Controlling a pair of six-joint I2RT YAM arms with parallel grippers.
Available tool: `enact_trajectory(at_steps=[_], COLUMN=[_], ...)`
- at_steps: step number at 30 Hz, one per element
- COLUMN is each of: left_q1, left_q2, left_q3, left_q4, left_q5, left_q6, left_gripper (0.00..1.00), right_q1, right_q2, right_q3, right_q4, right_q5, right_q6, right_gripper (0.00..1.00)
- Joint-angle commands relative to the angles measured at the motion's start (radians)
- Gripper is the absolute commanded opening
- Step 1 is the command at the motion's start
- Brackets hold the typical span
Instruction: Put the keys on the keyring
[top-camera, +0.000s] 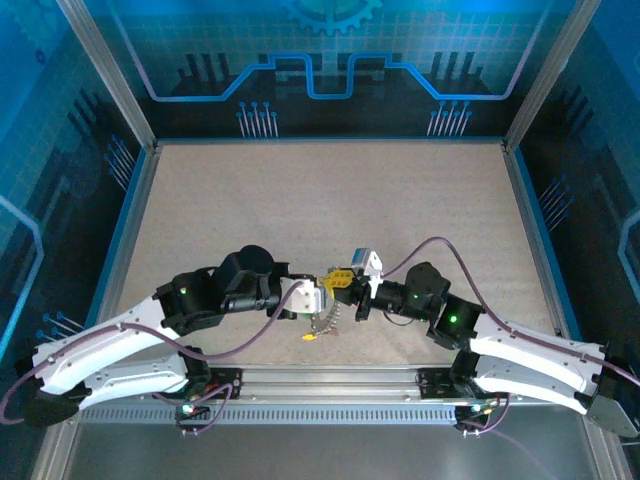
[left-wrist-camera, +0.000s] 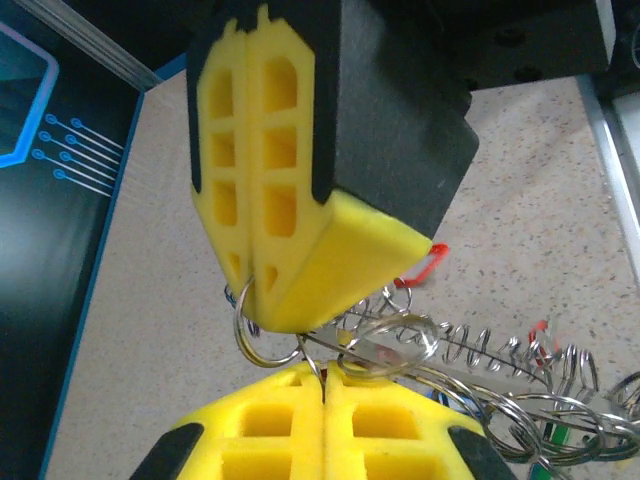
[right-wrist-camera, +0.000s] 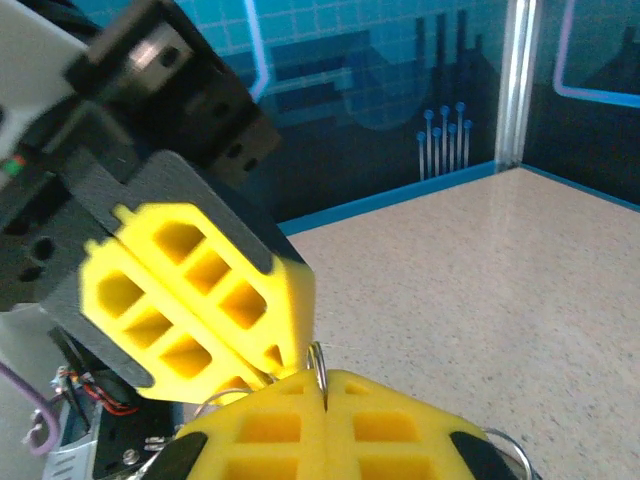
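Tightly together: left end effector (left-wrist-camera: 324, 378) and right end effector (left-wrist-camera: 258, 316), both yellow and gridded, clamped thin shiny wire loops of the keyring (left-wrist-camera: 392, 336) over speckled worktop (left-wrist-camera: 150, 330).

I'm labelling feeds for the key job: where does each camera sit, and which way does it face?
Top external: above, behind the bases, looking down on the table; left arm, right arm show.
Left wrist: on the left arm, facing the right fingers; left fingers at bottom.
Right wrist: mirrored, facing the left fingers; right fingers at bottom.
Shared: both wrists see the keyring.
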Motion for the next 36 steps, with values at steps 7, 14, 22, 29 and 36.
enact_trajectory(at_steps=[7, 14, 22, 29, 36], left_q1=[-0.031, -0.031, -0.031, -0.031, -0.029], left_q2=[-0.043, -0.022, -0.070, -0.100, -0.181], left_q3=[0.006, 0.003, -0.088, -0.105, -0.118], left_q4=[0.031, -0.002, 0.026, 0.060, 0.115], left_q5=[0.057, 0.038, 0.031, 0.030, 0.033], left_q6=[-0.012, 0.000, -0.025, -0.053, -0.107], left_gripper=[0.00, 0.00, 0.04, 0.23, 0.35], right_q1=[0.043, 0.049, 0.047, 0.049, 0.049], right_q2=[-0.001, -0.017, -0.067, -0.062, -0.080], right_q3=[0.029, 0.026, 0.006, 0.006, -0.003], right_q4=[0.011, 0.023, 0.074, 0.078, 0.058], right_q5=[0.245, 0.234, 0.243, 0.229, 0.176], right_q6=[-0.003, 0.000, 0.046, 0.031, -0.051], right_gripper=[0.00, 0.00, 0.00, 0.00, 0.00])
